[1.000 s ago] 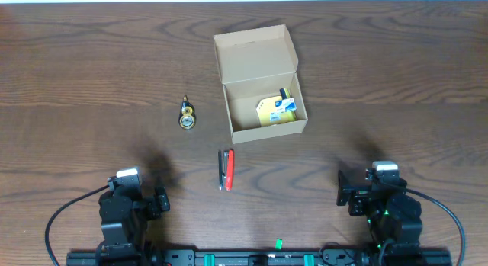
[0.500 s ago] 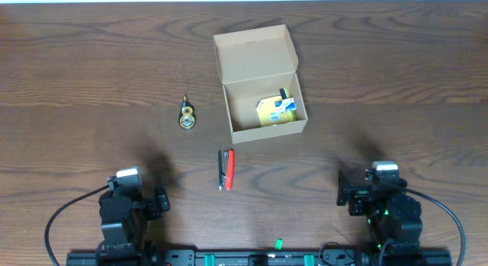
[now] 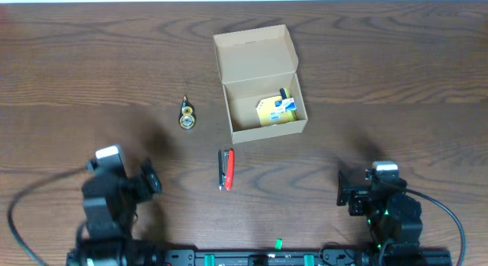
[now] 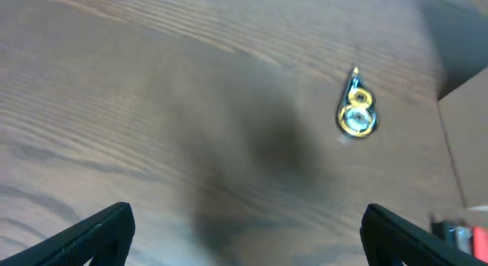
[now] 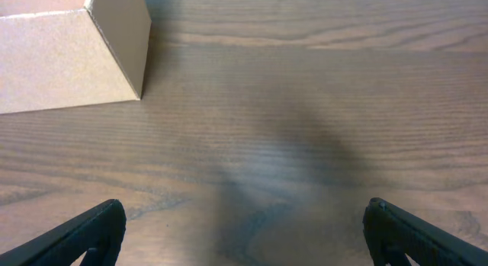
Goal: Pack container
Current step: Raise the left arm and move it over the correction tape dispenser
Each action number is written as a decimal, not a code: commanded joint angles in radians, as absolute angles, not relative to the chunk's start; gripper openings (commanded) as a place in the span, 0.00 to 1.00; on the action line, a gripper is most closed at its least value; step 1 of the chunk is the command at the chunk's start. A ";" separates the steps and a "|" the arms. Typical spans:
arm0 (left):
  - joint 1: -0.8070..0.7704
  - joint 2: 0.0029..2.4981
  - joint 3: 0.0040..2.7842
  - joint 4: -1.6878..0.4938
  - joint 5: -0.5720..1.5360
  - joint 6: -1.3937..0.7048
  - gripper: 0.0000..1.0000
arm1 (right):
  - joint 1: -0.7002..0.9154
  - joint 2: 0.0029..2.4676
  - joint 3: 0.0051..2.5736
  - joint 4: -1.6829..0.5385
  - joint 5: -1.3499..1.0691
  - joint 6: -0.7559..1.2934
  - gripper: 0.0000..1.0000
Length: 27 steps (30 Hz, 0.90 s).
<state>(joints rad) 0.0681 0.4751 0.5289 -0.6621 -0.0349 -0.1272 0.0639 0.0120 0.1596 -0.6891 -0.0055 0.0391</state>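
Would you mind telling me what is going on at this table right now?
Two robot arms are packing a cardboard box, which stands open on the table with its lid folded back. A yellow pad already lies inside. A small gold item left of the box and a red item in front of it are not packed yet. The left gripper is rising and the right gripper sits near the front edge, both with jaws open and holding nothing.
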 commanded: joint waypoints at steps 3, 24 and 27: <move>0.065 0.813 0.774 -0.657 -0.045 -0.135 0.95 | 0.059 0.006 0.157 -0.700 -0.012 0.021 0.99; 0.062 1.502 1.241 -0.679 0.213 -0.135 0.95 | 0.059 0.006 0.157 -0.700 -0.012 0.021 0.99; 0.059 1.539 1.248 -0.668 0.230 -0.135 0.95 | 0.059 0.006 0.157 -0.700 -0.012 0.021 0.99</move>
<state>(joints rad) 0.0654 1.5143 1.2125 -0.6743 0.1928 -0.1310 0.0639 0.0120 0.1596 -0.6888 -0.0082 0.0391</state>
